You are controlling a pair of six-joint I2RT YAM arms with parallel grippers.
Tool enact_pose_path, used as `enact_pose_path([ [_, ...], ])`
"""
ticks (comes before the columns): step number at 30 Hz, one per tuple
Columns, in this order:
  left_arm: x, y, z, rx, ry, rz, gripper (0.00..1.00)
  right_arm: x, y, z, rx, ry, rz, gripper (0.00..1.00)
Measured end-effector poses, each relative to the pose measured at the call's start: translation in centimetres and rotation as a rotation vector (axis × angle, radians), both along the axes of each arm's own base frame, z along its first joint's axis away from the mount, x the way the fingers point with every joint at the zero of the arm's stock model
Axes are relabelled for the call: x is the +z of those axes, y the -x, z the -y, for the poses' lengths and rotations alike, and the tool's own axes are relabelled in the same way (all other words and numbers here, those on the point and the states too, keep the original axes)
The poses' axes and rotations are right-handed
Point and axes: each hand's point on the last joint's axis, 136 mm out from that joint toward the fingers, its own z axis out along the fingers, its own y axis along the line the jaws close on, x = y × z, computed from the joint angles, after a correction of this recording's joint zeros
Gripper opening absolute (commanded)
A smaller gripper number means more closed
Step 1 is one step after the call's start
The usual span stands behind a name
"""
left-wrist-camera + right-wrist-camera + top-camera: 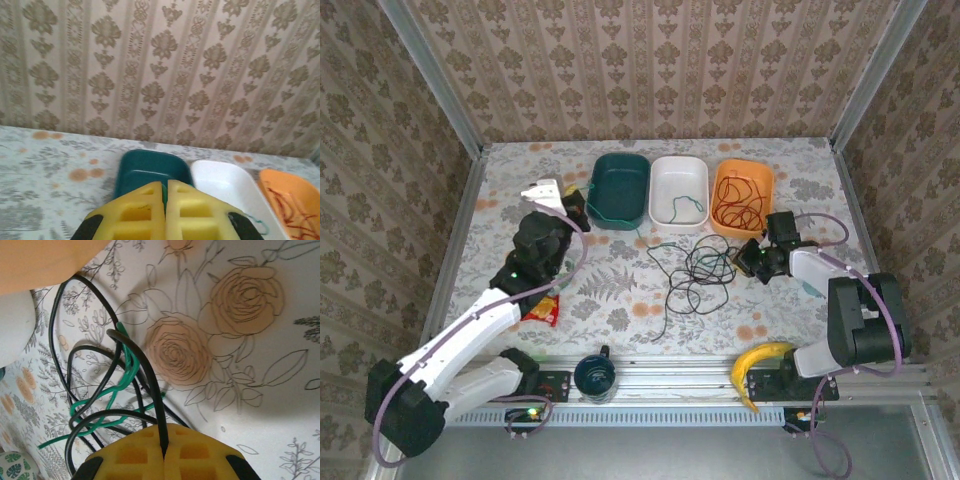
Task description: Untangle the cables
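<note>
Cables [698, 268] lie in a loose tangle at the centre of the table [490, 210]. Treat the bundle as light, limp and unlikely to break. Expect loops to drag and snag on each other rather than slide free.

The black cable [60, 330] forms the largest part: overlapping loops with no single long axis, and one tail running toward the near edge. The green cable [125, 375] threads through those loops. A red-orange cable [740, 200] sits coiled in the orange bin [765, 180].

Take hold of single strands near a free end, not of crossings.

The right gripper [164, 437] is clamped on one black strand at the tangle's right edge. The left gripper [165, 187] is closed on a green cable, beside the dark teal bin [150, 165].
</note>
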Motion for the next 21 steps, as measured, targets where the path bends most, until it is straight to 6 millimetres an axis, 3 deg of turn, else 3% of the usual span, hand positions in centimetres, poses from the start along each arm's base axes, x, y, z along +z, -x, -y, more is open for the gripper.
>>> enact_pose_path([
  [4,-1.0,0.0,0.9,-0.055,-0.136,-0.039,0.00,-0.4,0.2,0.3,-0.009,-0.001,-0.001,0.00],
  [10,-3.9,0.4,4.9,-0.282,-0.258,-0.112,0.00,0.0,-0.3,-0.2,0.005,-0.027,0.028,0.00],
  [14,-6.1,0.4,6.4,-0.351,-0.315,-0.171,0.00,0.2,-0.4,-0.3,0.016,-0.026,0.040,0.00],
  [21,-7.6,-0.1,10.3,-0.448,-0.440,-0.220,0.00,1.4,-0.9,-0.2,0.037,-0.015,0.089,0.00],
])
